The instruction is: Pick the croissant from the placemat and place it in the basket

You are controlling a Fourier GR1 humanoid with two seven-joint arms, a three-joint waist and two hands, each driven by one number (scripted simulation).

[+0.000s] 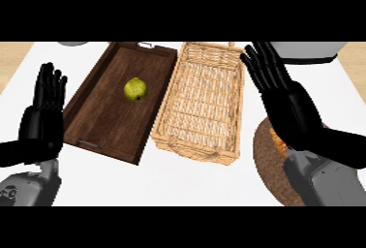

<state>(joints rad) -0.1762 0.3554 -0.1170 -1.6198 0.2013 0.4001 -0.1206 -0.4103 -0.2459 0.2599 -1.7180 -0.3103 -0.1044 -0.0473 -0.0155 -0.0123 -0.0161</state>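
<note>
Dark brown wood-grain tray [107, 104], yellow-green fruit [136, 89] in it. Pale tan woven basket [202, 104]. Brown woven placemat [270, 162]; orange patch [282, 144], possibly croissant. White counter [193, 181]. Black hands, grey forearms.

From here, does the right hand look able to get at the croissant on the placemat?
Probably yes. The right hand is open above the counter, and the croissant lies on the placemat directly under that forearm, mostly hidden. Nothing else shows in between, but the hand must draw back first.
</note>
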